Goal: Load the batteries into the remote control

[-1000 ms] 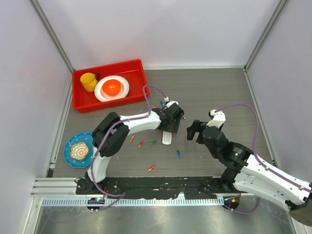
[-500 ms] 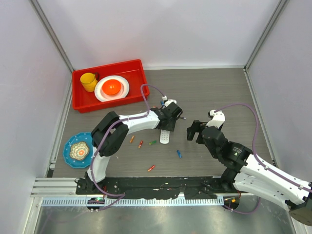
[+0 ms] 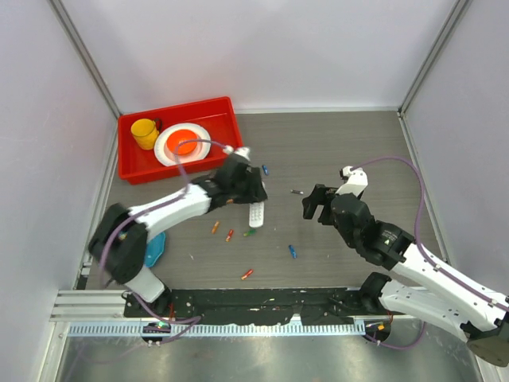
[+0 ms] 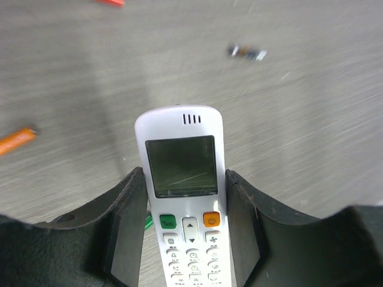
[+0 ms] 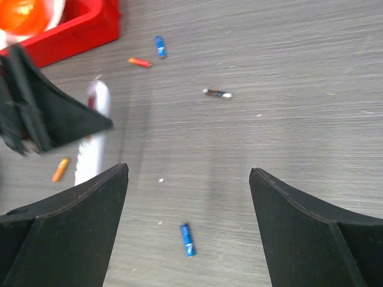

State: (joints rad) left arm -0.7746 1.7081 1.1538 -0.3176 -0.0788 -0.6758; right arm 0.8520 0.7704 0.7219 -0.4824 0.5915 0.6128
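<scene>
top external: high above the near edge, looking down on the whole table (image 3: pixel 358 143).
left wrist: very near, looking along the remote control (image 4: pixel 182 197).
right wrist: low, facing far-left.
shared: remote control, dark battery (image 3: pixel 297 192), in all 3 views.

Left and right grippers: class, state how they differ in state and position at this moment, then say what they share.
The left gripper is closed on the remote control, display end sticking out; the right gripper stands wide open and empty. The left gripper sits nearer the red bin; the right gripper hangs above the table near a blue battery. Both are black-fingered.
</scene>
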